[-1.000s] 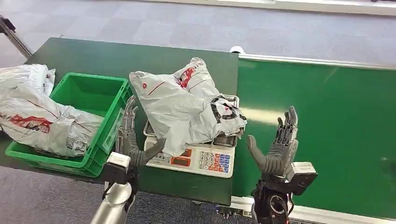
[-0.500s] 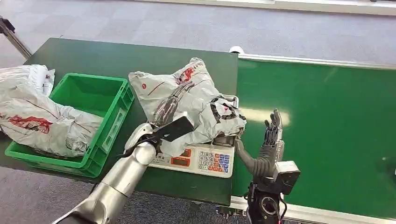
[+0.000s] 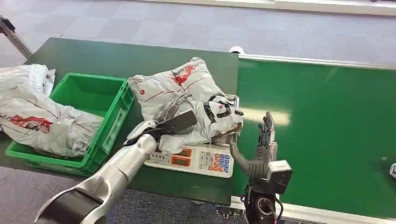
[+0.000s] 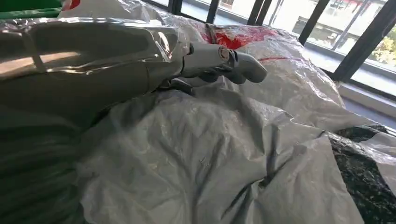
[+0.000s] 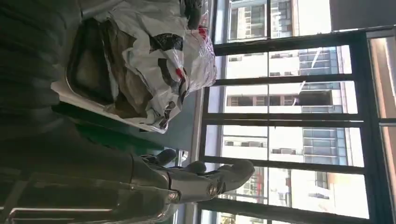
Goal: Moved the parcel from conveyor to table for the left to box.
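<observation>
Dark green table, conveyor beside it. Since a second ago the left hand has moved from beside the scale onto the parcel, fingers pressing it; grasp unclear. Parcel lies across the scale, long axis diagonal toward the table's far edge. Right hand has drawn nearer, open, empty.
</observation>
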You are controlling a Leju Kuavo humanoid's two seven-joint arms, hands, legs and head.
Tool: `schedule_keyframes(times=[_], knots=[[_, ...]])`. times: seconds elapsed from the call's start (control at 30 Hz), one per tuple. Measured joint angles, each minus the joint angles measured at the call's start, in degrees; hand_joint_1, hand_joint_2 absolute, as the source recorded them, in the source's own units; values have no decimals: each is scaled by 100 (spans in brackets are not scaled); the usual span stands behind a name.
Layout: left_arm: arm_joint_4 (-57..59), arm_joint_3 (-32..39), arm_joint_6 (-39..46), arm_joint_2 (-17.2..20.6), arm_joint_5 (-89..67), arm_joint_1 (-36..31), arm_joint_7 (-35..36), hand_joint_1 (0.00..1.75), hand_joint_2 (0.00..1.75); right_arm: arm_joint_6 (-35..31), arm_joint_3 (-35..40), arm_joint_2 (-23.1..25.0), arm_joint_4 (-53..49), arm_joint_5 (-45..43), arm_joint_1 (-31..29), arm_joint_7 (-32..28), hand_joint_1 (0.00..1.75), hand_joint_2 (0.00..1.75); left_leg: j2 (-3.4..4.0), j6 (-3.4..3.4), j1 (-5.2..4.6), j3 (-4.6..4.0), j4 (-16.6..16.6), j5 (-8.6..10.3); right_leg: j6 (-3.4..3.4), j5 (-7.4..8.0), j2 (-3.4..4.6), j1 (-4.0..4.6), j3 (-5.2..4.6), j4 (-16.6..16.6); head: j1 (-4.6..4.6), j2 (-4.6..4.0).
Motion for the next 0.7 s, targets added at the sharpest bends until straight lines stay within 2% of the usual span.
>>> schedule_keyframes(times=[0.07,0.37,0.53,0.7], knots=[[72,-2,4,4,-20,-21,-35,175,175,0,0,0,22,15,-1,0,0,175,0,0,0,2,0,0,0,0,0,0,1,0,0,0],[131,0,155,24,-4,-26,-210,175,175,-2,-9,0,74,9,1,0,0,175,0,0,0,1,0,0,0,0,0,0,1,0,2,0],[129,15,487,24,223,-23,-550,175,175,-2,-18,0,83,50,11,0,0,175,0,0,0,1,0,0,0,0,0,0,0,0,0,0],[-83,263,922,-20,783,51,-1203,175,175,55,-28,22,85,4,33,0,0,175,0,-1,0,1,0,0,0,0,0,0,-2,0,0,0]])
